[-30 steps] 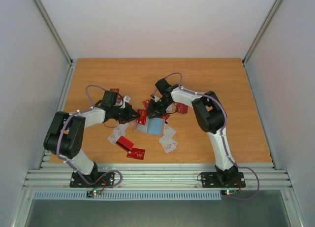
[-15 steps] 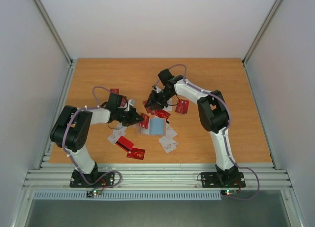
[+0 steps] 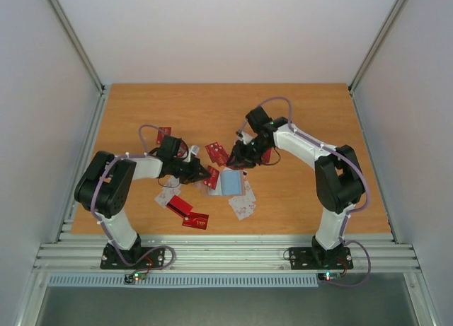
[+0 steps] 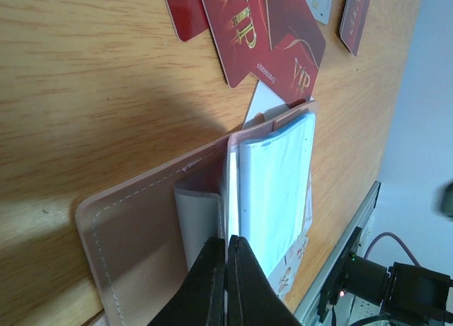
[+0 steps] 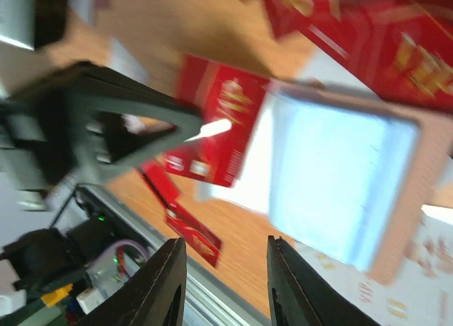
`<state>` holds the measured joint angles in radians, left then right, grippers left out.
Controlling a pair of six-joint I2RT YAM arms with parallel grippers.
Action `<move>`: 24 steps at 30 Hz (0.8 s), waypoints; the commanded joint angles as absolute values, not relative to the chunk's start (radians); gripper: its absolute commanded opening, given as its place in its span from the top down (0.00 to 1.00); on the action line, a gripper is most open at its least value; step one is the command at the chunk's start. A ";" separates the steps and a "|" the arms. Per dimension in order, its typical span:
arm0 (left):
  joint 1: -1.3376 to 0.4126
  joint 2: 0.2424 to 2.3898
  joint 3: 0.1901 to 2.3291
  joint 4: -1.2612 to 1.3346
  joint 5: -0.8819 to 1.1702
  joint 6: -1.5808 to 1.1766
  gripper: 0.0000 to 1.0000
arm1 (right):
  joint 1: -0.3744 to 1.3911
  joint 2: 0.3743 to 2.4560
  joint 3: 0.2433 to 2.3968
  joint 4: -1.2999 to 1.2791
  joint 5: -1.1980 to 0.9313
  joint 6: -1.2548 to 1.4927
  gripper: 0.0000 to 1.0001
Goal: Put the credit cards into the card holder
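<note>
From the top external view, a small tan leather-like folding card holder (image 3: pixel 228 182) is seen lying open on the orange-brown wooden table (image 3: pixel 318 114), with its light blue-grey inside turned up. The left gripper (image 3: pixel 205 176) is set low at the holder's left edge, and the right gripper (image 3: pixel 238 158) is held just beyond its far edge. Thin rectangular credit cards (image 3: pixel 265 155) are scattered round the holder. Red cards (image 3: pixel 217 153) with gold lettering are laid beyond it, two more lie nearer the left arm's base, and white cards (image 3: pixel 242 208) with reddish marks are laid at the near side.

In the left wrist view, the jaws of the left gripper (image 4: pixel 226 269) are seen pressed together on a red card, seen edge-on over the open card holder (image 4: pixel 141 220). Red cards (image 4: pixel 241 29) marked VIP are laid on the table (image 4: pixel 85 71) just past the holder, one of them reaching its far edge.

In the right wrist view, which is blurred, the two fingers (image 5: pixel 166 290) of the right gripper (image 5: pixel 223 283) are held apart with nothing between them. The card holder (image 5: pixel 333 170) is shown blue-grey side up on the right. The left gripper (image 5: pixel 205 130) is seen at its left side, holding one of the red cards (image 5: pixel 230 103)
</note>
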<state>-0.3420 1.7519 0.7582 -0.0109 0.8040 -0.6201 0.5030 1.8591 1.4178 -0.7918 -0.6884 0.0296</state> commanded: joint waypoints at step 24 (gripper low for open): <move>-0.389 1.739 0.840 -0.187 0.868 -0.529 1.00 | 0.486 1.941 1.160 -0.641 -0.555 -0.075 0.75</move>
<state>-0.3790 1.7325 0.8062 -0.1371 0.8513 -0.5632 0.4915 1.9198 1.1877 -0.6529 -0.6155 -0.0467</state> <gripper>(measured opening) 0.024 0.252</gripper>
